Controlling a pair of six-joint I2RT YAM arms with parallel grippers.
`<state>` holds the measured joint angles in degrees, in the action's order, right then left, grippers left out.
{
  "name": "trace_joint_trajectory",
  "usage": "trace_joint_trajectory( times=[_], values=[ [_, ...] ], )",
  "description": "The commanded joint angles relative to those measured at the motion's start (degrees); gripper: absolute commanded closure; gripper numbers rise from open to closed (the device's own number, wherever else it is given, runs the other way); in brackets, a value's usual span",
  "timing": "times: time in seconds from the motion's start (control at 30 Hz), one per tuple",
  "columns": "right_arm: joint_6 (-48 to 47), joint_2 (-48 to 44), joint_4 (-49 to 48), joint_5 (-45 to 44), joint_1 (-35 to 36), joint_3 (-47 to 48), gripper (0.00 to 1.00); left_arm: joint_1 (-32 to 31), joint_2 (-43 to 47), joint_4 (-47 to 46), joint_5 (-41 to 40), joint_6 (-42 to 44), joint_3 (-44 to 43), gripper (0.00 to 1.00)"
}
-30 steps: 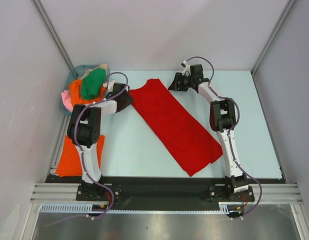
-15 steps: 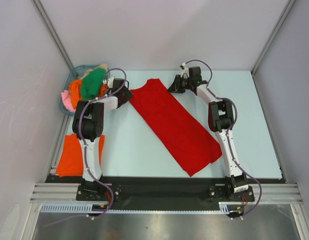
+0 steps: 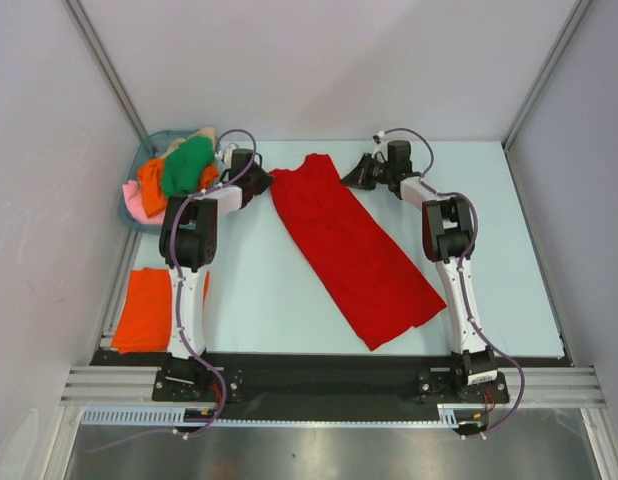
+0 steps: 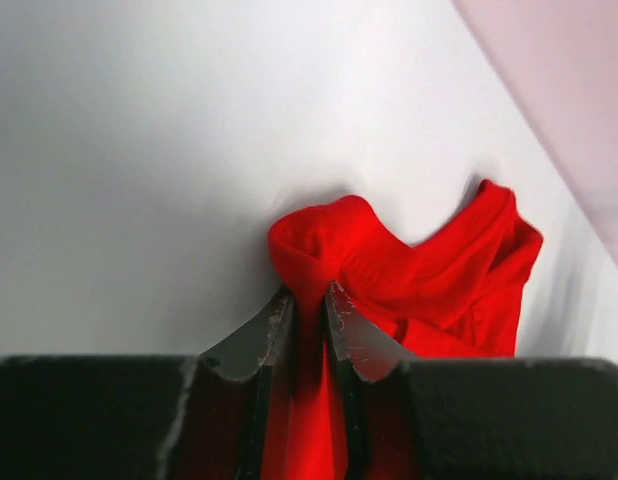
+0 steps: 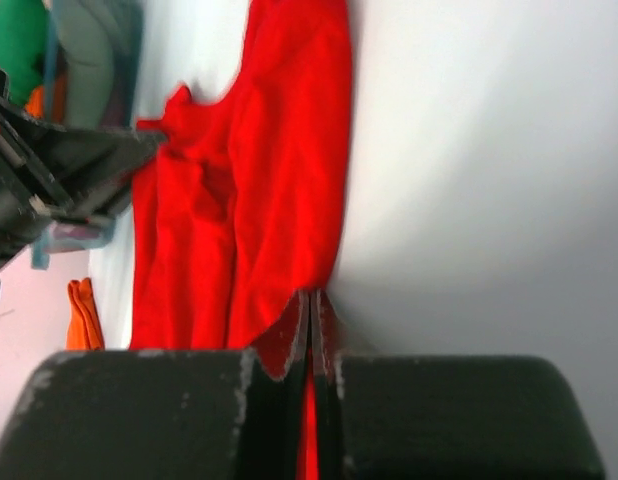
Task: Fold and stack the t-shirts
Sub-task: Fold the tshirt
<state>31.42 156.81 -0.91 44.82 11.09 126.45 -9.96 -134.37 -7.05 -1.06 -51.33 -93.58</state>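
Observation:
A bright red t-shirt lies as a long folded strip, running diagonally from the far middle of the table toward the near right. My left gripper is shut on its far left corner; in the left wrist view the jaws pinch a bunched fold of red cloth. My right gripper is shut on the far right corner, with a thin edge of red cloth between the closed jaws. A folded orange t-shirt lies flat at the near left.
A blue-grey basket at the far left holds green, orange, pink and beige shirts. The left arm reaches past the basket. Grey walls enclose the table on three sides.
Both grippers have closed on the far end of the red shirt. The left gripper moved right to the cloth, and the shirt's far edge has shifted a little to the right.

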Motion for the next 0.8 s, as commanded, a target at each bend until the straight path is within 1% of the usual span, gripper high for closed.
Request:
trace_joint_trajectory(
  times=[0.0,0.1,0.13,0.2,0.23,0.27,0.37,0.43,0.47,0.6,0.7,0.77],
  values=[
    [0.57,-7.72,-5.41,-8.50,-1.86,-11.10,1.00,0.20,-3.26,-3.58,3.51,-1.75,-4.50,0.78],
    [1.01,-11.25,-7.35,-10.71,-3.09,-16.31,1.00,0.11,-6.78,-5.69,5.44,-2.98,-8.53,0.78],
    [1.01,-13.53,-7.79,-12.46,-3.36,-19.72,1.00,0.03,-8.00,-5.78,6.06,-3.51,-10.11,0.78],
    [1.45,-15.47,-9.89,-14.40,-4.23,-23.52,1.00,-0.24,-10.91,-6.04,7.30,-4.30,-14.60,0.78],
    [2.41,-16.35,-10.86,-15.45,-4.50,-26.06,1.00,-0.85,-11.87,-7.53,8.34,-4.48,-16.09,0.76],
    [2.85,-16.54,-12.26,-15.72,-5.20,-26.78,1.00,-1.20,-12.84,-8.06,8.79,-4.48,-19.33,0.75],
    [4.52,-16.02,-14.29,-15.55,-6.43,-27.75,1.00,-2.70,-16.88,-8.68,8.88,-5.97,-25.48,0.74],
    [4.44,-14.97,-14.04,-15.02,-7.49,-26.36,1.00,-3.75,-19.61,-9.74,8.80,-7.29,-28.40,0.73],
    [4.27,-13.65,-12.82,-14.76,-7.75,-23.91,1.00,-4.10,-20.49,-9.83,8.27,-7.47,-31.28,0.73],
    [3.21,-9.95,-10.53,-12.91,-8.81,-17.39,1.00,-5.51,-24.45,-10.00,7.48,-9.04,-36.93,0.71],
    [2.51,-7.67,-7.54,-11.95,-8.81,-12.48,1.00,-6.13,-26.47,-10.09,7.21,-9.49,-39.65,0.62],
    [2.51,-7.40,-6.22,-11.95,-8.81,-11.15,1.00,-6.39,-26.13,-7.73,6.95,-8.62,-41.23,0.57]
  ],
)
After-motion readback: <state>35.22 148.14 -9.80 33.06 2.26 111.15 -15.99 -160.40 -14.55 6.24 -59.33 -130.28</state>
